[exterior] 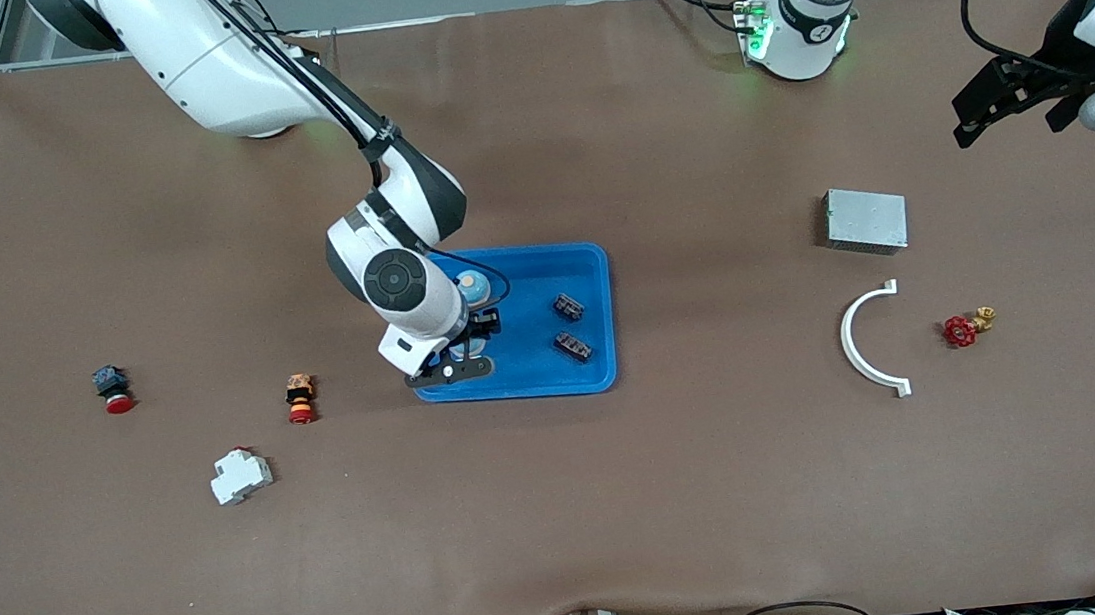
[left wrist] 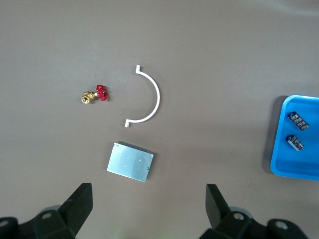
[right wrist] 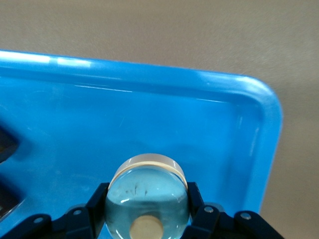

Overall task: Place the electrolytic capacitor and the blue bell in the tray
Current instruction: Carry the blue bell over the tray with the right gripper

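Right gripper is clamped on the blue bell low over the blue tray, while the left gripper waits wide open above the table's left-arm end.

grey metal box, white curved bracket, red-handled brass valve, white breaker, two red pushbuttons
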Robot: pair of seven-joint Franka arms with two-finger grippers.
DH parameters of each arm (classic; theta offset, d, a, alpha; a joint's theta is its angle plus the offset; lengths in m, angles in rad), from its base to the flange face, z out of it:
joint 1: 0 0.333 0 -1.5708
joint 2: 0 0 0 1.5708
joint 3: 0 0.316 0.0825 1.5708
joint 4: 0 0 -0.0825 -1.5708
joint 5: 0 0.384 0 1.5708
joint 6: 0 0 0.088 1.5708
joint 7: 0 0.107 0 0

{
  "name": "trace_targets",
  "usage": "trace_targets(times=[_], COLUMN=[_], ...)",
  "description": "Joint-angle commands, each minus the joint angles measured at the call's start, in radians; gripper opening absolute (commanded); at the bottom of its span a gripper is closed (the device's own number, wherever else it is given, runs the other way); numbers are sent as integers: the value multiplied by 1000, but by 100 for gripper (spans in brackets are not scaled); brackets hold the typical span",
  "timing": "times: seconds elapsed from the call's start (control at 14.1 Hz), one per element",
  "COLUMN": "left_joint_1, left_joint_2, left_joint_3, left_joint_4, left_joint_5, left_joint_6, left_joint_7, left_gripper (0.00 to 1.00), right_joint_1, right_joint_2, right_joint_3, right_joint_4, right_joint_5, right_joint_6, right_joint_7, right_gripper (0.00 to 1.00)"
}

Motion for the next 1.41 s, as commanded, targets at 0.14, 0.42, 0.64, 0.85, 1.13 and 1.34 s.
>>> trace_targets(times=[0.14, 0.42, 0.64, 0.85, 1.13, 1.34], left_joint_1=[4, 4, 3, 3, 3, 3], left_joint_2=[-11, -11, -10, -8, -8, -7], left_joint_3=[2, 2, 2, 0, 2, 2], left_joint_4=[6, 6, 7, 7, 7, 7], left_joint_5=[-13, -13, -13, -12, -12, -9], left_joint_6=[-16, -16, -16, -16, -16, -16], left_joint_7=[25, 24, 24, 25, 25, 25], left_gripper=[100, 100, 100, 100, 100, 100], right_joint_1=[7, 6, 7, 7, 7, 7], right_joint_2=[-10, 4, 10, 13, 21, 16], right_joint_3=[2, 0, 0, -2, -3, -3], right_joint_4=[-32, -30, -32, -32, -30, -30], right_joint_5=[-2, -16, -16, -16, -16, -16], right_joint_6=[22, 22, 23, 23, 25, 14], right_joint_7=[7, 1, 1, 1, -1, 1], right_gripper=[5, 7, 9, 15, 45, 100])
